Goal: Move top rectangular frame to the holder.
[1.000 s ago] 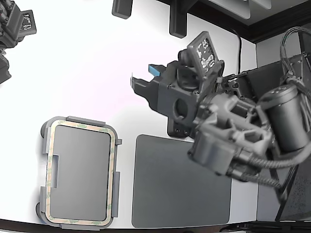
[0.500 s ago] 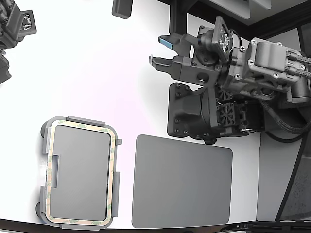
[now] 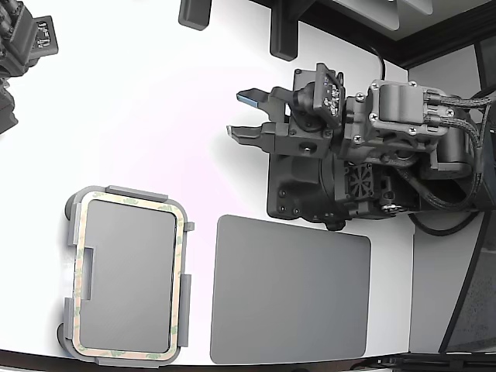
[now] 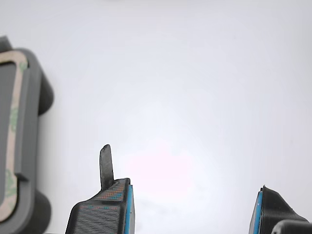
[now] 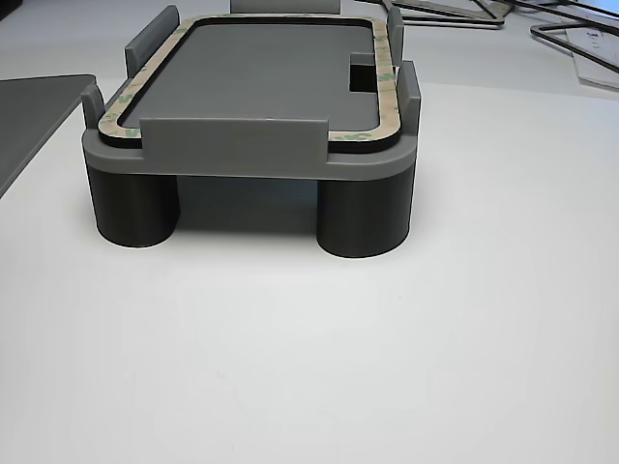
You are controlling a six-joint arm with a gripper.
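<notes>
The tan-olive rectangular frame (image 3: 183,271) lies flat inside the light grey holder (image 3: 136,192) at the exterior view's lower left, seated between its raised tabs. The wrist view shows the frame's (image 4: 14,117) edge in the holder (image 4: 30,122). The other view shows the frame (image 5: 385,106) close up on the holder (image 5: 232,145), which stands on round legs. My gripper (image 3: 235,114) is open and empty over bare white table, well up and to the right of the holder in the exterior view. Its blue-padded fingers (image 4: 117,204) stand wide apart with nothing between them.
A flat dark grey pad (image 3: 291,291) lies right of the holder, below my arm's black base (image 3: 310,178). A second arm (image 3: 23,46) sits at the upper left. Black blocks (image 3: 283,35) stand at the table's far edge. Thin frames (image 5: 571,39) lie behind the holder.
My arm swung up off the pad area and its wrist turned; the open gripper shifted right and up, then slightly back down-left. The frame and holder have not moved.
</notes>
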